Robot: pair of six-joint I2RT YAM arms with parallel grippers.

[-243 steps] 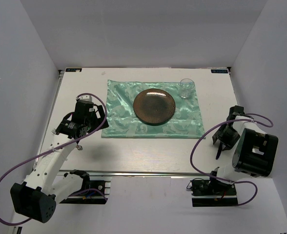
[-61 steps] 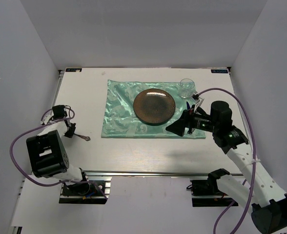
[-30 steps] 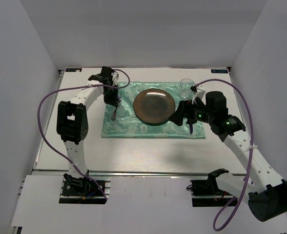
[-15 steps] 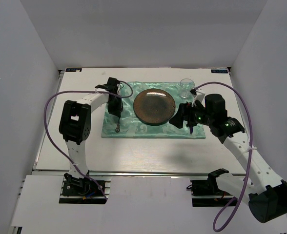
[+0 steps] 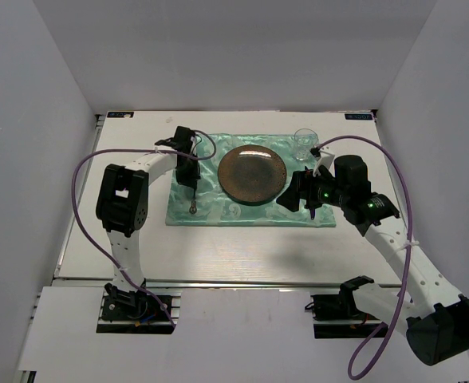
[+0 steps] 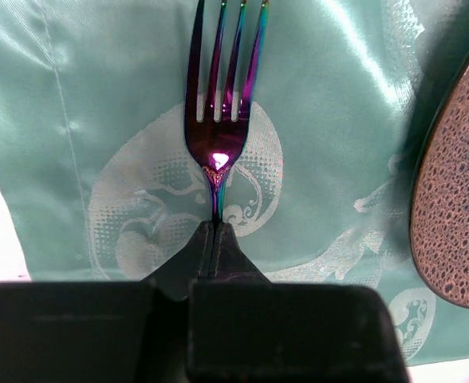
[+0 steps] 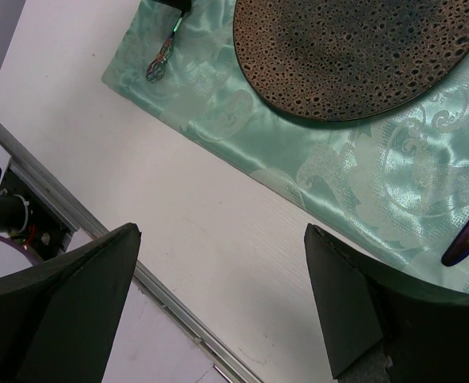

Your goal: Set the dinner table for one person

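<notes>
Dinner table: white top bare nearest the bases. Right gripper above cloth, fingers spread wide, nothing between. Left gripper pinches fork handle, left of plate. Glass at cloth's far corner.

Left arm: white tubular links, black boxy joint housings. Right arm: same white links, black motor blocks. Purple cable loops beside each arm. Black base mounts, small wiring bundles. Left gripper: matte black, slim tapered tips. Right gripper: broad black wedge-shaped fingers.
</notes>
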